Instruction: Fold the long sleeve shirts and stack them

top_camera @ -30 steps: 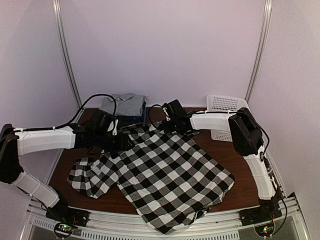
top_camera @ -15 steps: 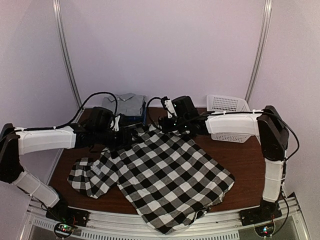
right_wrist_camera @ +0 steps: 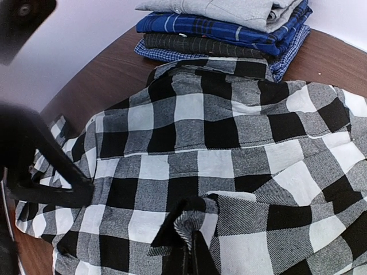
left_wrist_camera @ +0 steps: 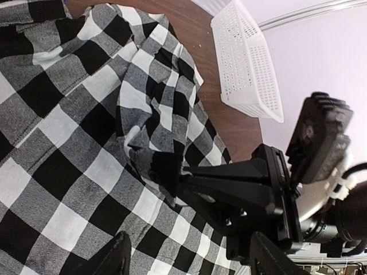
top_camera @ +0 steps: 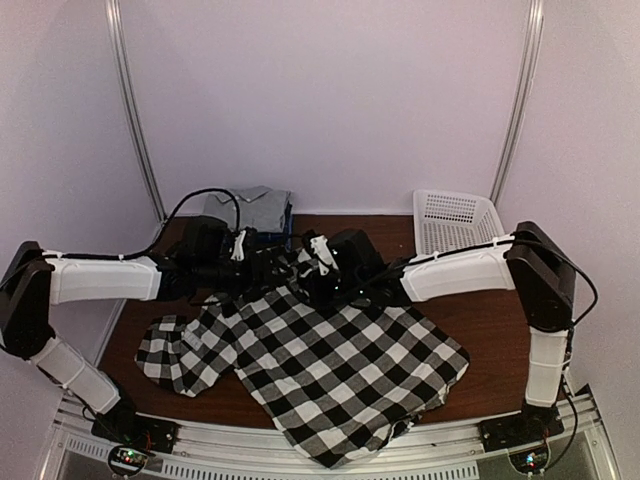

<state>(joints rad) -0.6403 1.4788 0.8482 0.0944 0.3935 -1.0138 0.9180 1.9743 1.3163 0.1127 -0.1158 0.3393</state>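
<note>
check shirt (top_camera: 330, 350) spread over table (top_camera: 485, 325) centre | soft, light, floppy; likely sags wherever unsupported | right gripper (right_wrist_camera: 188, 252) clamps a raised fold near 12 o'clock | left gripper (left_wrist_camera: 192, 258) spread open, empty, just beside | take collar, seams, cuffs | stack (top_camera: 250, 210) at 11 o'clock

Back wall (top_camera: 330, 100): plain pale panel, faint lilac cast. Side walls same finish. Left metal upright (top_camera: 135, 120) and right metal upright (top_camera: 520, 100): slim, leaning outward. Table (top_camera: 490, 340): dark brown wood top. Aluminium rail (top_camera: 230, 440) along near edge. Light soft, even.
</note>
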